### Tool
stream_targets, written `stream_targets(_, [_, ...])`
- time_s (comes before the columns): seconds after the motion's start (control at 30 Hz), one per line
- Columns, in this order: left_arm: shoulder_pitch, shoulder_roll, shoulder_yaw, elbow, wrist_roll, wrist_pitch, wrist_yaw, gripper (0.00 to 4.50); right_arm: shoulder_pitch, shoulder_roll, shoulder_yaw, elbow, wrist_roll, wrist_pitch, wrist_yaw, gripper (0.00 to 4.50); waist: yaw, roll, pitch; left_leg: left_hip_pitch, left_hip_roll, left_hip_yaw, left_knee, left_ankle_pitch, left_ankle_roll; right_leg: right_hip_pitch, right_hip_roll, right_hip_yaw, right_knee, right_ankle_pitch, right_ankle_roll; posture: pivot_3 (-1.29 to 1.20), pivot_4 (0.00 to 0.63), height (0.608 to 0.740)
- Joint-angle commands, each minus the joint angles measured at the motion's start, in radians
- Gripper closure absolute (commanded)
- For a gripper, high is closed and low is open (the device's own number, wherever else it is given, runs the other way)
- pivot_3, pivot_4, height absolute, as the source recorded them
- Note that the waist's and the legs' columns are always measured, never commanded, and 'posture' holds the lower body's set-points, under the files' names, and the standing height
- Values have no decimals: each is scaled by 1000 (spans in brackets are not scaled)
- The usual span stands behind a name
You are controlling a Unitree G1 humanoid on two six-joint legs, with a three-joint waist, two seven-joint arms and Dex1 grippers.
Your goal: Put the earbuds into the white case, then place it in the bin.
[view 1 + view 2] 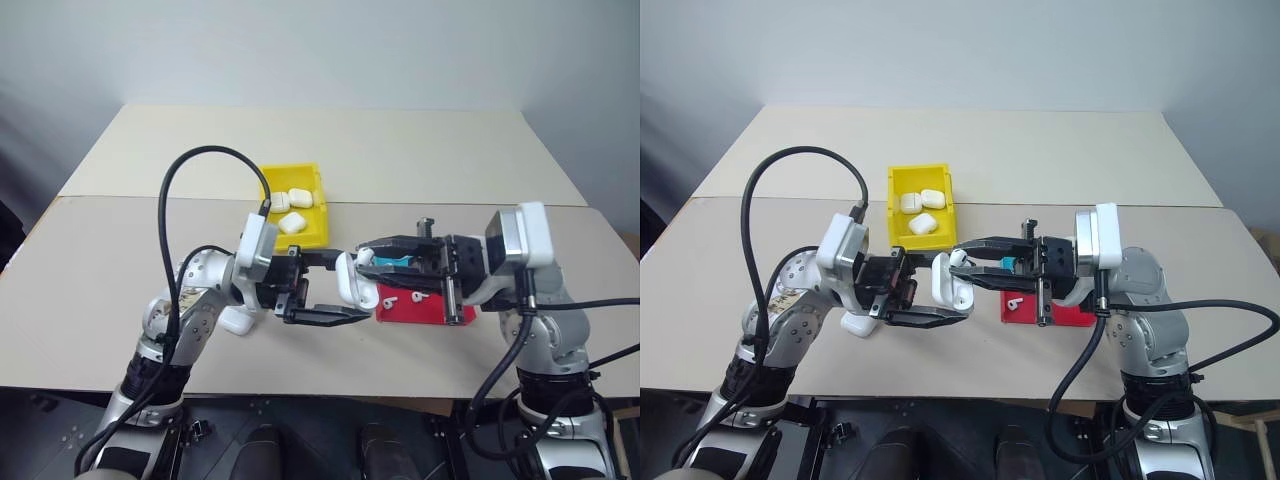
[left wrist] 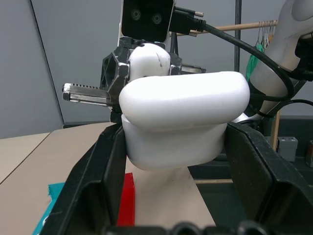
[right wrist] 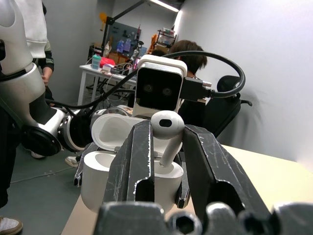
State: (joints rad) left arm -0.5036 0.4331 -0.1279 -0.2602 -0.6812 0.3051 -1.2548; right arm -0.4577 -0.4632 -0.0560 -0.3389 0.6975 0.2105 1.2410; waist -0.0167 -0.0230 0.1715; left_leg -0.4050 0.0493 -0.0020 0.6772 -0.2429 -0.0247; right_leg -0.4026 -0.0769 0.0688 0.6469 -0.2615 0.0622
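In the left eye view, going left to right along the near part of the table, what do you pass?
Spare white case lying on the table → left gripper shut on the open white case → right gripper holding an earbud at that case → red tray with two earbuds in it.

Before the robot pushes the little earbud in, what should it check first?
1. Left gripper holding the white case firmly: ok, jaws shut on its body.
2. Case lid open: ok, flipped up in the right wrist view.
3. Right gripper has an earbud: ok, pinched between the jaws, stem pointing down.
4. Stem lined up with its slot: cannot tell, the jaws hide the slot.
5. Other slot free or filled: cannot tell.
6. Yellow bin ready for later: ok, it holds three cases with room left.
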Motion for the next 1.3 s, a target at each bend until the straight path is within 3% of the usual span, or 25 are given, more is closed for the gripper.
stream_targets(0.03, [-19,-12,19,-24,-3,-30,6,1763,4,-18,19,-4,-18,-27,16,3768,0,0,0,0,0,0,0,0,0,0,0,0,0,0,0,0,150,740])
stream_targets(0.23, [-22,-25,19,-19,4,-36,3,1763,7,-32,30,-2,-16,-42,32,3768,0,0,0,0,0,0,0,0,0,0,0,0,0,0,0,0,150,740])
stream_targets(0.47, [-20,-28,21,-15,10,-36,0,1763,7,-48,36,1,-30,-62,43,1612,0,0,0,0,0,0,0,0,0,0,0,0,0,0,0,0,150,740])
stream_targets(0.97, [-5,-17,20,14,66,-59,-11,1763,-12,-80,19,24,-35,-41,-10,1612,0,0,0,0,0,0,0,0,0,0,0,0,0,0,0,0,150,740])
stream_targets(1.3, [125,185,92,54,148,-180,-110,1763,-14,-388,-12,34,-105,203,-56,1612,-1,0,0,0,0,0,-1,0,0,-1,0,0,-1,0,0,0,150,740])
